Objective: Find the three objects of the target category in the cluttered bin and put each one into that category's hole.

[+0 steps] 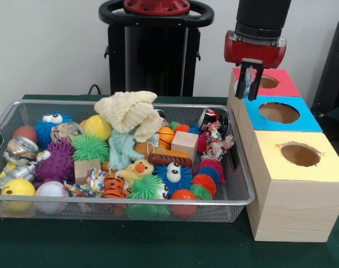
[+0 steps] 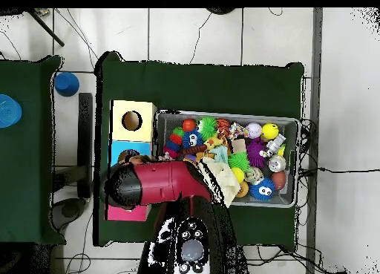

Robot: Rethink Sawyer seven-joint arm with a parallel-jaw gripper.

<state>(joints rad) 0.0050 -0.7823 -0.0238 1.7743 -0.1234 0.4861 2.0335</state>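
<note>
The arm hangs upright, its gripper (image 1: 251, 84) pinching something small over the bin-side edge of the blue box.

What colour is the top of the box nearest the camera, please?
Yellow top, clearest in the front view.

From above, the arm (image 2: 167, 183) covers most of the pink box (image 2: 119, 212), part of the blue box (image 2: 119, 150) and the near corner of the bin (image 1: 244, 187). In front, the gripper (image 1: 249, 85) holds something too small to identify. The cloth (image 1: 129, 111) hides toys beneath.
</note>
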